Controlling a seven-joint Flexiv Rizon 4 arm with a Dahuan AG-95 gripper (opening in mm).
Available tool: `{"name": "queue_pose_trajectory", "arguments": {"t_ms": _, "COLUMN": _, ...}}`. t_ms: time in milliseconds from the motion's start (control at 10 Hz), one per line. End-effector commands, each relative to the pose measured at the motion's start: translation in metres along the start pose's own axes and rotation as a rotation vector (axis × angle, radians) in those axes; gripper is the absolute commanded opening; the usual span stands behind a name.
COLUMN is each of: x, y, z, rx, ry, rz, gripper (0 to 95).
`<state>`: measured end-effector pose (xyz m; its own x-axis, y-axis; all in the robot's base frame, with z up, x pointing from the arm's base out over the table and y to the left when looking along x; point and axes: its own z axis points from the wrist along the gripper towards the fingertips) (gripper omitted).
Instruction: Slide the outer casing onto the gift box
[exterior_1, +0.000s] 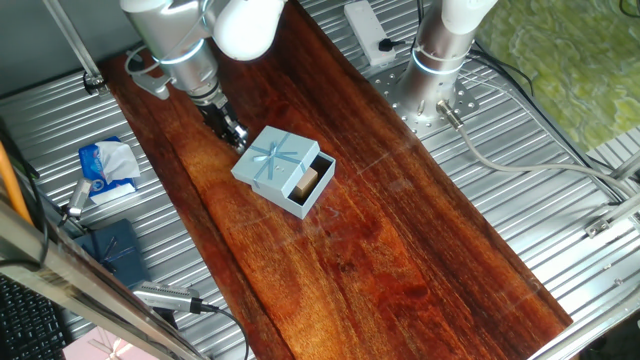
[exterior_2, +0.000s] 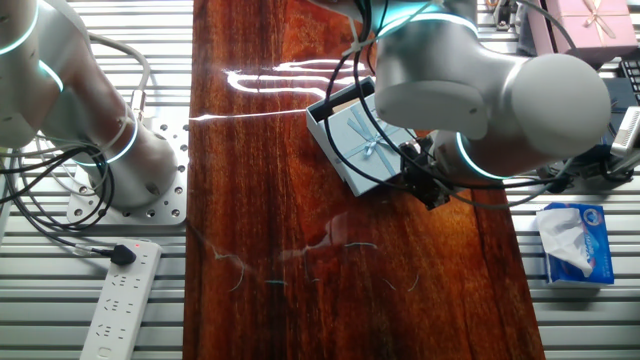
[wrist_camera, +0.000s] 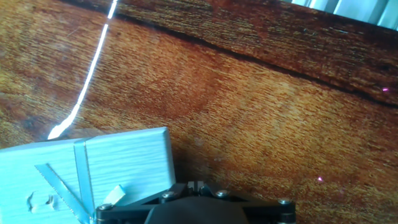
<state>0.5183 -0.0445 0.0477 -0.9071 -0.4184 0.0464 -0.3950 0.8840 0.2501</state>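
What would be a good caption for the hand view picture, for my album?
Looking down past the tool at the corner of the ribboned outer casing on the wooden table.

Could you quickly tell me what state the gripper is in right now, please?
Gripper: beside the outer casing, at its edge; it is shut.

One outer casing (exterior_1: 272, 158), one gift box (exterior_1: 311, 186), one tissue pack (exterior_1: 107, 170), one navy box (exterior_1: 112, 248), one power strip (exterior_2: 120, 299), one arm.

No lettering, label, brand, number or sign is legible in any view.
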Motion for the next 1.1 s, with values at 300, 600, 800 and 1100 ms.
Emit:
{"name": "queue_pose_trajectory", "arguments": {"t_ms": 300, "x": -0.0006, "y": 0.0007, "z": 0.0005, "rx": 0.005, "ry": 0.003, "rz": 0.018, "gripper": 0.0}}
{"name": "queue_pose_trajectory", "arguments": {"t_ms": 600, "x": -0.0008, "y": 0.0024, "z": 0.0017, "rx": 0.003, "ry": 0.002, "rz": 0.033, "gripper": 0.0}}
{"name": "queue_pose_trajectory", "arguments": {"t_ms": 800, "x": 0.0013, "y": 0.0080, "z": 0.0055, "rx": 0.001, "ry": -0.001, "rz": 0.044, "gripper": 0.0}}
{"name": "queue_pose_trajectory", "arguments": {"t_ms": 1100, "x": 0.0016, "y": 0.0083, "z": 0.0049, "rx": -0.002, "ry": -0.001, "rz": 0.041, "gripper": 0.0}}
